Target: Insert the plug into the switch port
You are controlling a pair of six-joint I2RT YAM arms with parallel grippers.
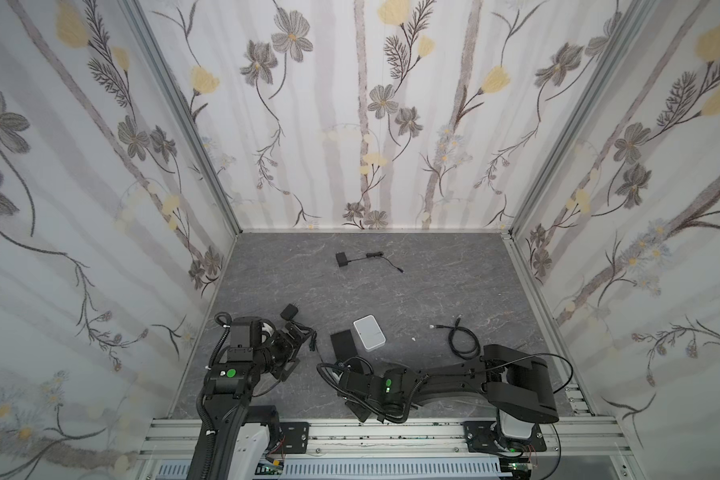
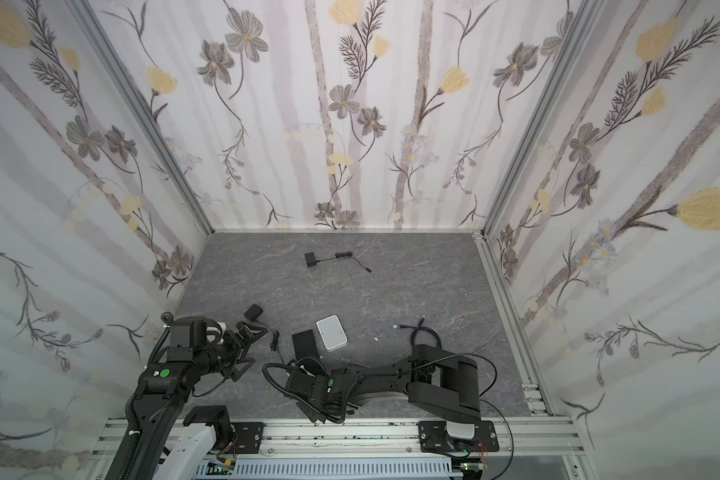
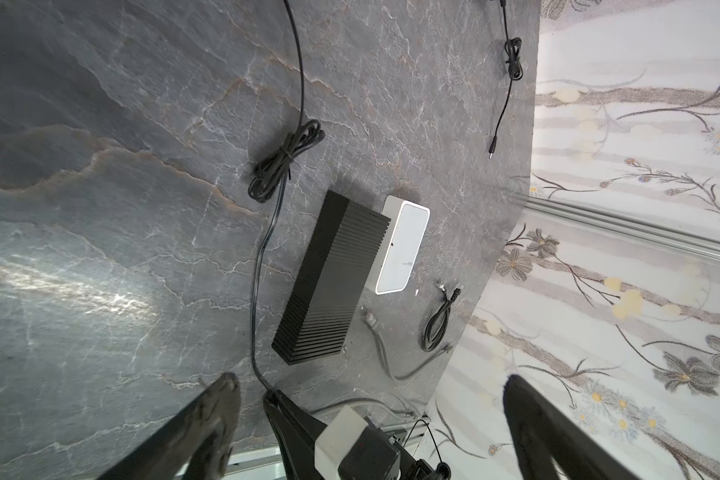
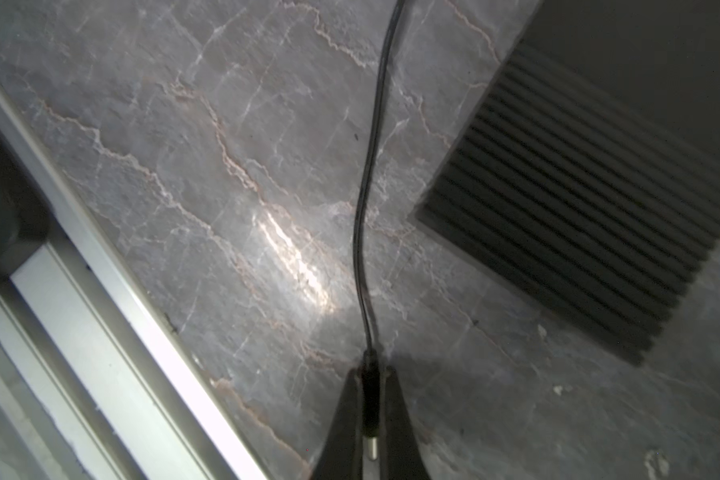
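Observation:
My right gripper (image 4: 370, 374) is shut on the plug (image 4: 370, 409), a black barrel with a small metal tip between the fingers. Its thin cable (image 4: 364, 232) runs away over the grey stone table. In both top views this gripper (image 1: 338, 368) sits low near the table's front, in front of a black ribbed box (image 1: 342, 343). The flat white box (image 1: 369, 332) (image 2: 331, 331) lies against that black box. Its switch port cannot be made out in any view. My left gripper (image 3: 368, 381) hangs open and empty further left (image 1: 298, 347).
The plug's cable leads to a tied bundle (image 3: 283, 162) and a black adapter (image 1: 289, 311) by the left arm. A second adapter (image 1: 342, 260) with its own lead lies far back. A coiled black cable (image 1: 462, 340) lies right of the white box. An aluminium rail (image 1: 391, 432) borders the front.

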